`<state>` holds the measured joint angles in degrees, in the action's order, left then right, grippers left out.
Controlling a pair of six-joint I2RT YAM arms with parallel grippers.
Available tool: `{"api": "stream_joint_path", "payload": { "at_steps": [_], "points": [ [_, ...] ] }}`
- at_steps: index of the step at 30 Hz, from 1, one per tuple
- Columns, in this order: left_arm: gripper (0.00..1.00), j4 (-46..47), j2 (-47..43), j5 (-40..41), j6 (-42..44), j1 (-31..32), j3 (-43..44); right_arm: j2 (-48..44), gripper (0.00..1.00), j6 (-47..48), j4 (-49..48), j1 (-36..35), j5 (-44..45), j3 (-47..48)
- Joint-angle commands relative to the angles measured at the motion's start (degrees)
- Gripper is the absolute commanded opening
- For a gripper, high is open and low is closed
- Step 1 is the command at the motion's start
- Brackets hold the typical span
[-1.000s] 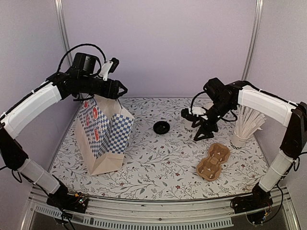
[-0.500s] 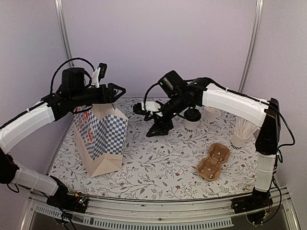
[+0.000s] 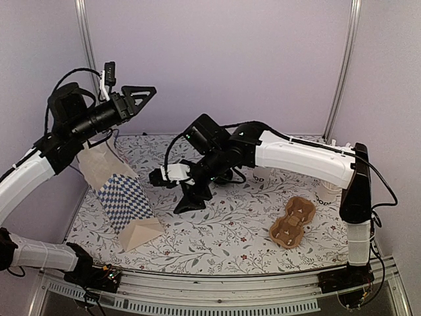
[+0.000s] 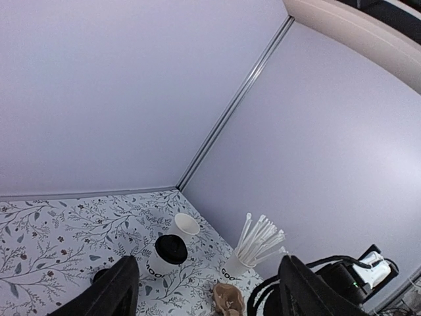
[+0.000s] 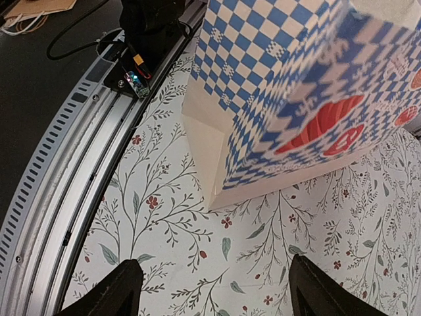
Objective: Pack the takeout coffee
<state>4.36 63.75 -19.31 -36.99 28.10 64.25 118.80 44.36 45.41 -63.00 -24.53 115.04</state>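
Left fingers, spread wide with nothing between them, are raised high over the left side of the desk and point toward the far right corner. In the top view they hang above the paper bag without touching it. Right fingers, likewise released and empty, are held over the desk's middle. In the top view they sit just beside the bag's right face, apart from it, while the right arm reaches across from the right. The bag, printed with blue-and-white checks and red round marks, rests tilted rather than upright on the left part of the desk, and its lower part fills the upper right of the right wrist view. The takeout coffee, a white cup with dark lettering and a black lid, stands upright on the desk toward the far right, well apart from both sets of fingers. In the top view the right arm covers it. Just behind it stands a lidless white cup, and to its right a cup of white sticks. A brown pulp cup carrier lies flat nearer the front right. A metal rail borders the desk's near edge.
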Motion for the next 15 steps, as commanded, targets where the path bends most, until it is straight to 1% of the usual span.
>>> {"api": "stream_joint_path", "payload": {
  "at_steps": [1,4,5,7,8,9,15],
  "points": [
    [0.75,-3.24,-4.47,0.85,-1.75,-0.41,1.47,0.05,0.8,-0.81,0.24,0.47,0.1,0.34],
    [0.75,-11.4,-8.41,6.43,-0.71,-0.34,4.74,-0.64,0.8,-0.93,0.43,0.51,0.19,-1.12],
    [0.75,-16.52,-9.46,9.67,-0.32,-0.26,6.48,-1.22,0.8,-0.94,0.3,0.49,0.25,-2.2],
    [0.74,-22.74,-12.03,16.25,0.5,-0.1,8.8,-3.1,0.8,-0.97,-0.51,0.46,0.82,-4.94],
    [0.74,-25.94,-13.23,21.16,0.56,-0.02,9.32,-4.18,0.8,-0.9,-0.84,0.46,1.37,-6.37],
    [0.74,-28.94,-14.16,24.06,0.61,-0.06,9.91,-5.11,0.8,-0.79,-1.31,0.46,2.05,-8.07],
    [0.75,-45.57,-16.45,38.21,3.03,-0.04,11.57,-11.89,0.82,0.15,-3.35,0.87,6.4,-16.22]
  ]
}}
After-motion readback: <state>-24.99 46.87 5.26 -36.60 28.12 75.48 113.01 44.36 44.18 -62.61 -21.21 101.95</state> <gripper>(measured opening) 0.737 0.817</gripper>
